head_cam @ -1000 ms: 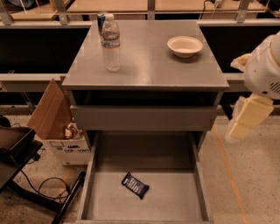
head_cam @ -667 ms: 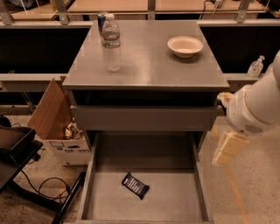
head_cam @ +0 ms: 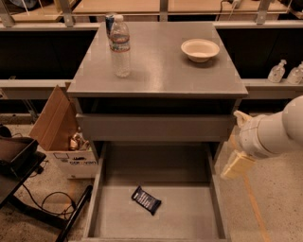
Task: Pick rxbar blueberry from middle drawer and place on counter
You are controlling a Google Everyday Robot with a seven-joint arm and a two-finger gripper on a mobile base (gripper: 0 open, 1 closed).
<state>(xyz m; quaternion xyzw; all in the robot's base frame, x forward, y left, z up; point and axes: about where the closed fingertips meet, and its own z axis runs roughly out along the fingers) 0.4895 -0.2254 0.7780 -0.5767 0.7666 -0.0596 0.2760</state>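
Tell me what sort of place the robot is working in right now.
Probably a lab or workshop, not a home: a bare grey metal cabinet with its drawer open, a cardboard box and loose cables on a speckled floor, workbenches behind. The gripper hangs to the right of the drawer.

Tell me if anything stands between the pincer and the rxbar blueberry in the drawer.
Only the low right wall of the middle drawer: the pincer hangs outside it, right of the cabinet. The rxbar blueberry lies alone on the bare drawer bottom, open from above.
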